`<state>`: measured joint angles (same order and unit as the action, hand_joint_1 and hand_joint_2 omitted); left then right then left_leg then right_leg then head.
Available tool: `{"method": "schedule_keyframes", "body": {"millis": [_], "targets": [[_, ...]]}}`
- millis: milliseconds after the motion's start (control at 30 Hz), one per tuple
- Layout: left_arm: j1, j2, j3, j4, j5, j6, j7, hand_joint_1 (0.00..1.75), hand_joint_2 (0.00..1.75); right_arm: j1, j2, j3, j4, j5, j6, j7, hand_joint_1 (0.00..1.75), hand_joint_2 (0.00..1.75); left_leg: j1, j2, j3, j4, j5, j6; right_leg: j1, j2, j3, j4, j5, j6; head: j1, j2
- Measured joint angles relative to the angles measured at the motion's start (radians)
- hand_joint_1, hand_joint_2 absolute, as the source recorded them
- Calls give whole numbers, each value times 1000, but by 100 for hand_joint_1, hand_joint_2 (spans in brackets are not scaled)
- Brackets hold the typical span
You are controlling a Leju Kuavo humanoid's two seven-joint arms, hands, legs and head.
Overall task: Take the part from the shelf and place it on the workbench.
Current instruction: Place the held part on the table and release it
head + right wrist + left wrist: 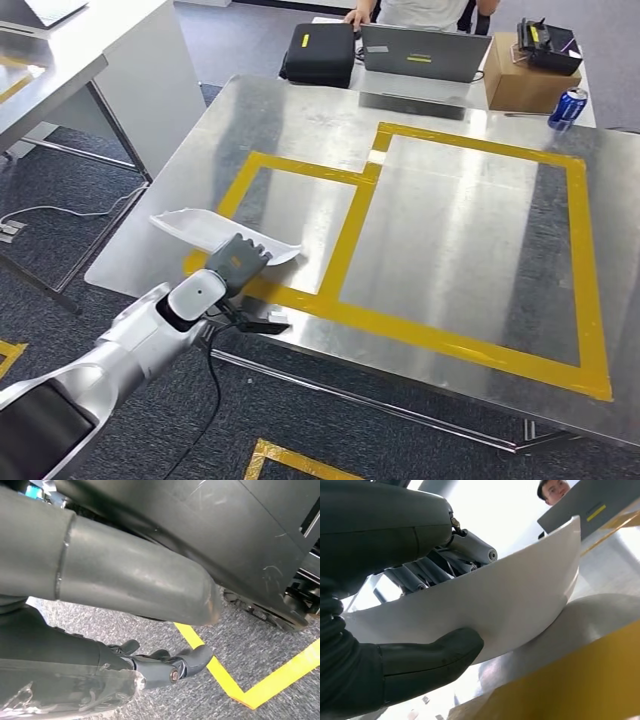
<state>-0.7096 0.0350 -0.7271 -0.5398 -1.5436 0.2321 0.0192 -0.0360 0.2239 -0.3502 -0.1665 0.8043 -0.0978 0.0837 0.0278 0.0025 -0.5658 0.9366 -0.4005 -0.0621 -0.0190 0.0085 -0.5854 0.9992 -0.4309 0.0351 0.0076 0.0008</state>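
Note:
The part is a long, curved white plastic piece [198,229] held at a tilt over the near left corner of the steel workbench [453,230], partly over the smaller yellow-taped square. My left hand [235,262] grips its near edge, fingers on top and thumb [429,662] under it. In the left wrist view the white part [501,605] is held low over the metal surface, one end touching or nearly touching it. My right hand [158,665] hangs over grey carpet with its fingers loosely curled and nothing in them.
Yellow tape marks a small square and a large rectangle [468,230] on the bench. At the far edge stand a laptop [425,52], a black case [320,53], a cardboard box [528,80] and a blue can [567,108]. A person sits behind the laptop. A white table [90,70] stands at left.

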Motion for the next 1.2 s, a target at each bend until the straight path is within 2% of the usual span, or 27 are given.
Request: {"method": "schedule_keyframes", "body": {"millis": [100, 200, 300, 433, 533, 667, 800, 1067, 1200], "targets": [[-16, -8, -22, 16, 17, -3, -10, 175, 175, -2, -5, 0, -1, 9, 3, -4, 0, 0, 0, 0, 0, 1, 0, 0, 0, 0, 1, 0, 0, 0, 0, 0], [-20, -34, -12, 25, 104, 37, -76, 175, 175, -4, -11, 0, -2, 16, 14, -6, 0, 0, 0, -1, 0, 2, 0, 1, -1, -1, 1, 0, 0, 0, 0, 0], [-13, -82, 18, 27, 229, 56, -168, 175, 175, -7, -16, -1, -2, 15, 7, -6, 0, 0, -1, -2, -2, 3, 0, 1, -1, -1, 1, 0, 1, 1, 0, 0], [1, -149, 72, 12, 392, 8, -269, 175, 175, -9, -16, -6, -2, 10, -11, -6, 0, 0, -1, -2, -2, 5, 0, 2, -1, 0, 0, 0, 1, 2, 0, 0], [25, -194, 101, -39, 467, -29, -306, 175, 175, -11, -16, -18, -2, 6, -18, -8, 0, 0, -1, -3, -3, 5, 0, 2, -1, -2, 0, 0, 1, 2, 0, 0], [48, -234, 101, -101, 502, -68, -319, 175, 175, -12, -16, -29, -2, 0, -19, -7, 0, 0, -1, -2, -4, 5, -1, 4, -2, 0, -1, -1, 2, 3, 0, 0], [57, -250, 94, -135, 498, -78, -313, 175, 175, -11, -16, -35, -2, -1, -18, -6, 0, 0, -1, -2, -5, 5, 0, 5, -2, 0, -1, -1, 2, 3, 0, 0], [42, -232, 28, -149, 448, -93, -264, 175, 175, -11, -16, -45, -2, 11, -17, -13, 0, 0, -2, -2, -5, 5, 0, 5, -2, 0, -1, -1, 3, 4, 0, 0], [23, -202, 10, -140, 441, -89, -219, 0, 175, -11, -16, -51, -2, 13, -13, -10, 0, 0, -2, -2, -5, 5, 0, 5, -2, 0, -2, -1, 3, 4, 0, 0]]}}
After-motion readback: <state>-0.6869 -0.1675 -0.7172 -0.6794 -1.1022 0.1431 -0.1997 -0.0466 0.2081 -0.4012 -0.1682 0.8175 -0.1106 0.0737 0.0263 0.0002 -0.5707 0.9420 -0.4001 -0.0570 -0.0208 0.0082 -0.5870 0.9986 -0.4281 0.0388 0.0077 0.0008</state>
